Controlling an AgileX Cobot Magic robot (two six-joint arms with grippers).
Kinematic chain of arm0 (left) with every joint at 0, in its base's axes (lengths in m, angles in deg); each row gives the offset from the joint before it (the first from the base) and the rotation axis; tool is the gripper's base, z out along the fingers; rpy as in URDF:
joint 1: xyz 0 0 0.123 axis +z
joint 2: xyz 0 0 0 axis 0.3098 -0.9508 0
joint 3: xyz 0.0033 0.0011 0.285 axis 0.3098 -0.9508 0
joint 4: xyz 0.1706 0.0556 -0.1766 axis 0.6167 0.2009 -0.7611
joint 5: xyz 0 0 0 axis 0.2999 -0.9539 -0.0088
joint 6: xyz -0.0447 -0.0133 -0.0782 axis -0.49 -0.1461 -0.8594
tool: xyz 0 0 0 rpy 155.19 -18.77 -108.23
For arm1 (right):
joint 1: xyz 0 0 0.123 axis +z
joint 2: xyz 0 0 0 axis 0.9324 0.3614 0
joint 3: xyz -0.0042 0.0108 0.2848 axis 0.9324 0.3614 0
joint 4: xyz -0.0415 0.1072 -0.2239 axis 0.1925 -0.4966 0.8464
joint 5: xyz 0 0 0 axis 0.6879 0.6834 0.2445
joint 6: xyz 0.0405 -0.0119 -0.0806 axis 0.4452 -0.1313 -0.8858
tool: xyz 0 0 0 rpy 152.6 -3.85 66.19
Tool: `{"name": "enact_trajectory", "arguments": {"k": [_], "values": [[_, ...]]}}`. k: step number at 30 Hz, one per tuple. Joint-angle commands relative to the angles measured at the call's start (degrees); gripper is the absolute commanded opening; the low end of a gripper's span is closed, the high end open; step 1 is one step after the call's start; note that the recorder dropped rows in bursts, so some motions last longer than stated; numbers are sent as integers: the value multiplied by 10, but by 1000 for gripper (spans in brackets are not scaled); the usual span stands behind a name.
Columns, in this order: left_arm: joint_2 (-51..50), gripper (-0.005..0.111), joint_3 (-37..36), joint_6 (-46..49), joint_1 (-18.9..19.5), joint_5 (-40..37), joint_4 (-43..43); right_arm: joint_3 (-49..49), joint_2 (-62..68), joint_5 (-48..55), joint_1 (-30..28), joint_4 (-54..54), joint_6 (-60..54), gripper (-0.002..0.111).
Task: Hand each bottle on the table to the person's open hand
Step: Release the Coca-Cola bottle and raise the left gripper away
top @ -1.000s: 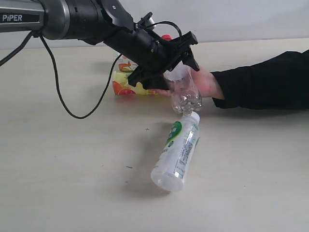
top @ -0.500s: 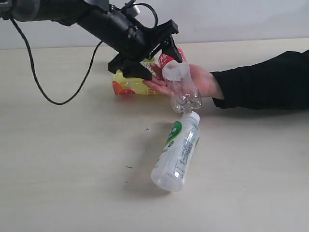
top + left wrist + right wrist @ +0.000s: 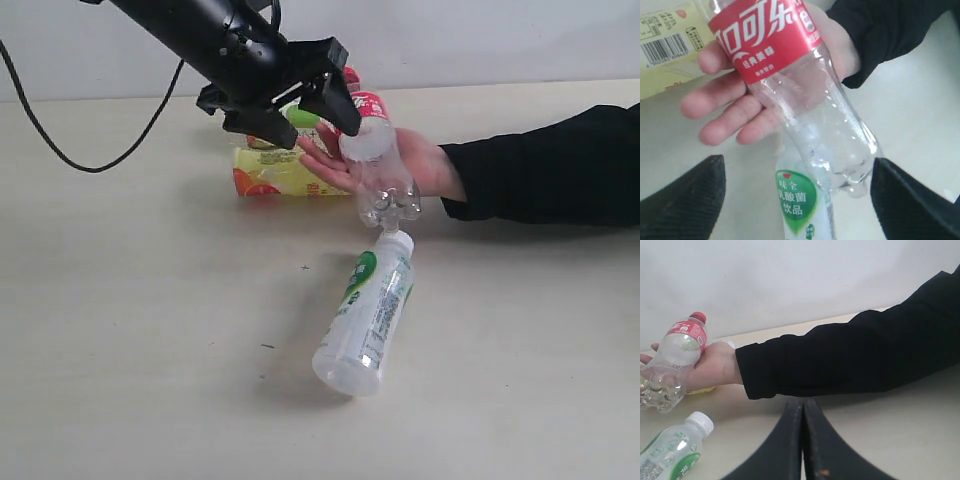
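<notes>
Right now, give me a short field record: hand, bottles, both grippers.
cola bottle: lying on the person's hand, not gripped
left gripper: open, close above the hand
right gripper: shut, empty
green-label bottle: lying on the table, cap toward the hand
yellow-label bottle: lying on the table behind the hand

Cola bottle [image 3: 676,357] in person's palm [image 3: 714,366]
</notes>
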Motion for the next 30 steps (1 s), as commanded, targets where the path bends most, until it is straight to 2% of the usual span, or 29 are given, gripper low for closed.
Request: {"name": "enact_trajectory", "arguments": {"k": [1, 4, 8, 16, 24, 30], "values": [[25, 57, -14, 17, 1, -8, 14, 2, -3, -5, 0, 2, -1, 0], [38, 35, -29, 18, 1, -11, 19, 2, -3, -5, 0, 2, -1, 0], [53, -1, -58, 21, 1, -12, 17, 2, -3, -5, 0, 2, -1, 0], [98, 0, -143, 29, 1, 19, 17, 2, -3, -5, 0, 2, -1, 0], [185, 0, -234, 40, 0, 56, 19, 2, -3, -5, 0, 2, -1, 0], [256, 0, -285, 33, -29, 87, 61, 2, -3, -5, 0, 2, -1, 0]]}}
